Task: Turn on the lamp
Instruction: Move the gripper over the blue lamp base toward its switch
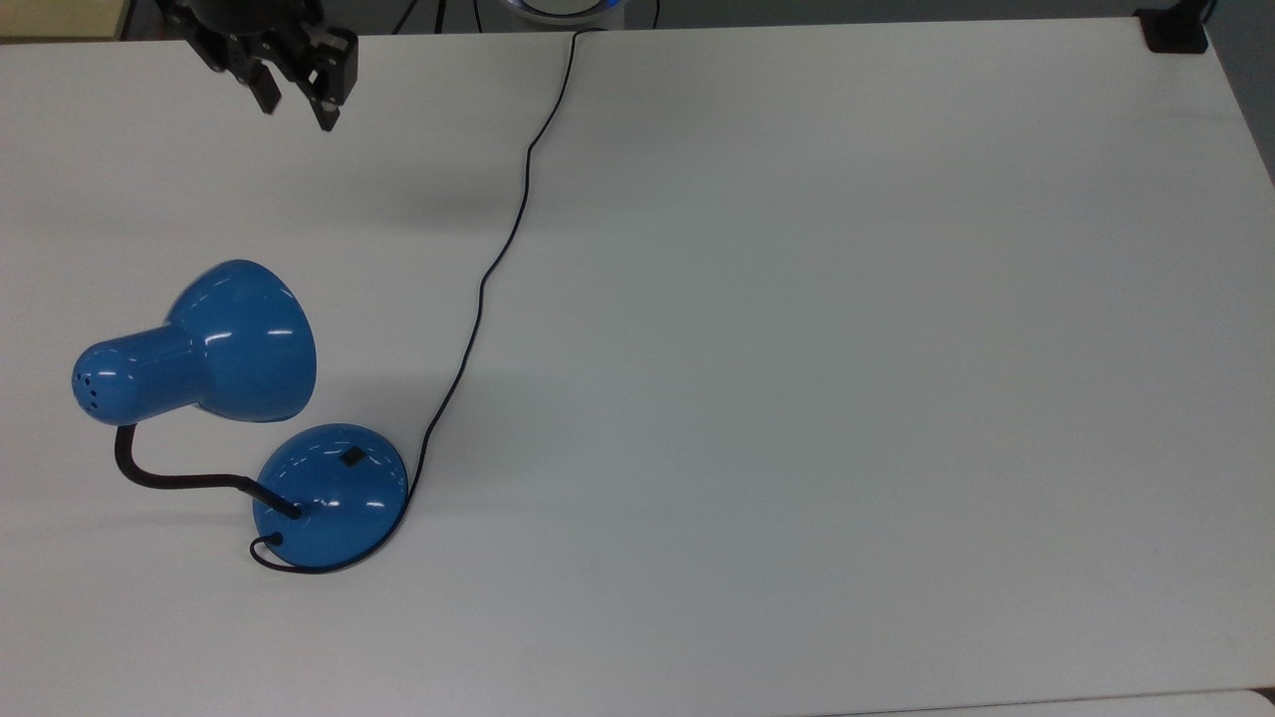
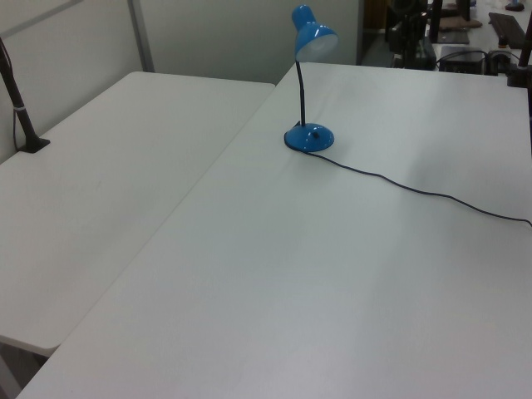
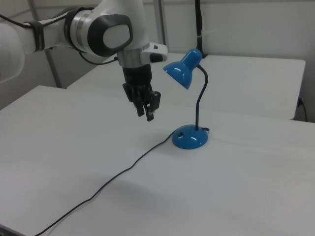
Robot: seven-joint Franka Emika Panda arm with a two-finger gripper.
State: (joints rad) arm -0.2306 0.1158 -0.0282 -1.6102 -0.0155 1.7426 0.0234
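The lamp (image 1: 239,418) stands near the top view's left edge of a big white table (image 1: 797,349), its glossy blue bell shade (image 1: 244,344) tipped outward over the tabletop and carried on a black bendy neck (image 1: 169,478) that rises from a round domed blue base (image 1: 331,495). In the left view the lamp (image 2: 307,83) sits at the far end of the table; in the right view it (image 3: 189,98) stands just beyond the arm. No glow comes from the shade that I can see, so I take it the lamp is not yet lit.

The white Panda arm (image 3: 98,32) reaches in from the right view's left, and its black gripper (image 1: 296,112) hangs in the air near the top view's upper left, well apart from the base. Its two fingers stand about half open and are closing, holding nothing.

A thin black cord (image 1: 488,269) runs from the base across the table to the far edge. On the dome sits a small black switch (image 1: 352,458), on the side facing the gripper.

My worry is the shade: it juts out between gripper and base, so a straight descent could clip it and swing the neck. The dome is slick and curved, so an off-centre press could slide off the switch or shove the light base along. The cord beside the base could also snag a finger.
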